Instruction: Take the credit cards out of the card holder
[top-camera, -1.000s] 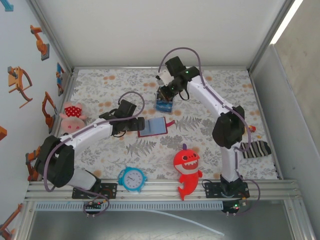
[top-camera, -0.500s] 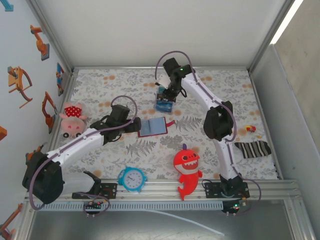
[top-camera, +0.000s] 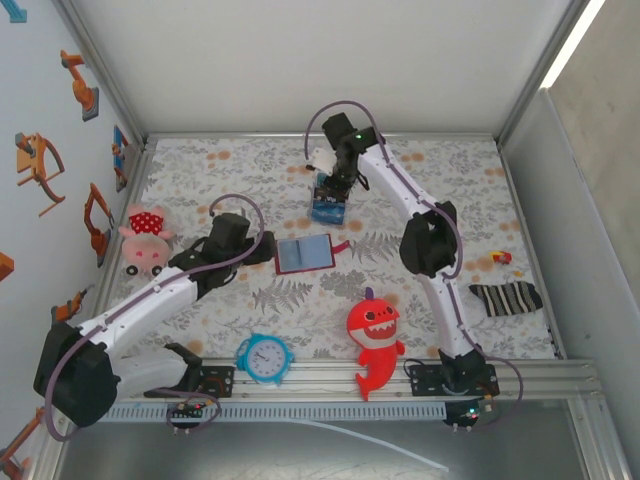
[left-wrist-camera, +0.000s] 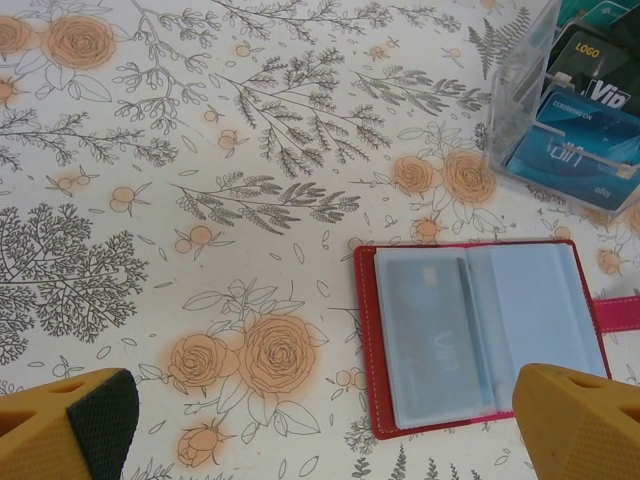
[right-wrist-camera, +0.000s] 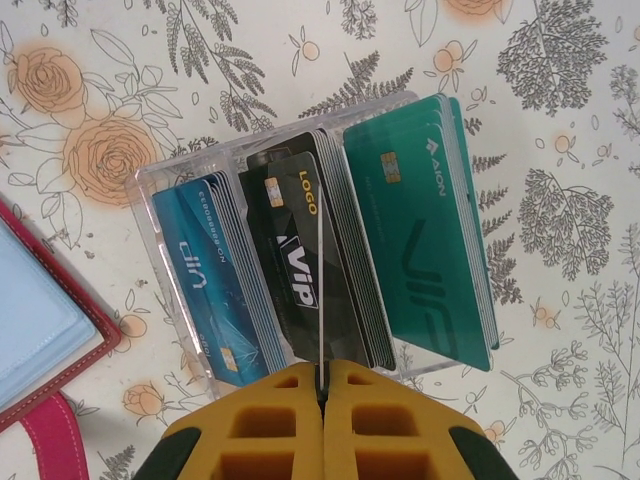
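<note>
Left gripper (left-wrist-camera: 325, 425), open, has drawn back from the card holder (left-wrist-camera: 480, 335); right gripper (right-wrist-camera: 322, 385) stays closed, seemingly pinching a credit card (right-wrist-camera: 320, 290).

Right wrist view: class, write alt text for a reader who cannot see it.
The shut right gripper pinches a thin credit card edge-on over a clear box holding blue, black and teal cards on a floral tablecloth. A corner of the open red card holder lies at lower left.
</note>
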